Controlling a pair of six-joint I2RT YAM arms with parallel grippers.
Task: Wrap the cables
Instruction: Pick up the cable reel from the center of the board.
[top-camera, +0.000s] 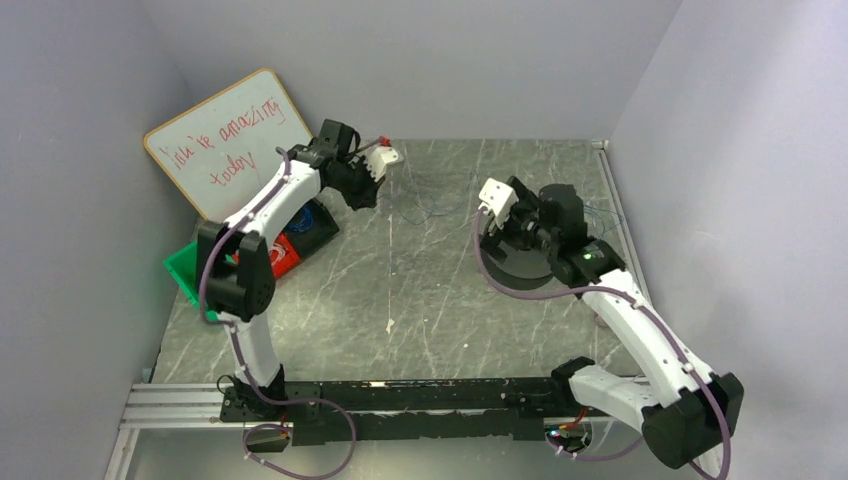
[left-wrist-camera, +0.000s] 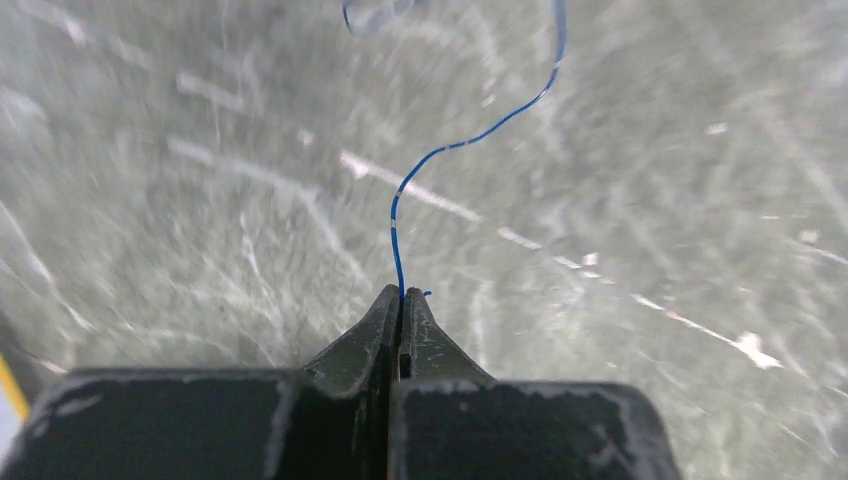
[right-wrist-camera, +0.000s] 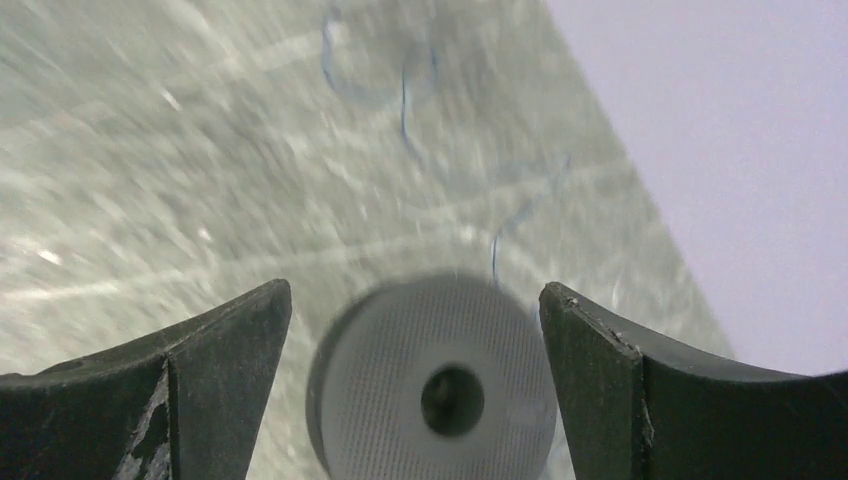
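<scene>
Risks first, nearest outward. At the right gripper, hanging over a round grey disc at about 3 o'clock on the table: could knock or shove the disc if lowered off-centre, with not much room to spare on either side. Could also snag the loose blue loops lying just past the disc toward 12 o'clock and drag them into a tangle.

Farther out, at the left gripper, up near 11 o'clock beside the whiteboard: gripping only the very tip of the cable, so likely to lose it under a sharp tug, given so thin a strand between flat pads. Pulling too fast might haul the whole loose coil across the table instead of paying out a single strand. Pulling with slack might leave kinks or knots. Hard to judge tension from here, with both wrist views blurred.

Fingers, same order.

- **Right:** spread wide, holding nothing, touching nothing visible, poised above the disc with its centre hole between the tips.
- **Left:** pressed fully together, no gap showing, clamped on the cable's end, with a tiny stub poking out at 1 o'clock of the tips.

From that pinch, running away toward 12 o'clock, bending toward 1 o'clock, then off the top of the left wrist view. Otherwise strewn as faint loops on the far middle of the table, between the two grippers. Partly too fine to trace.
</scene>
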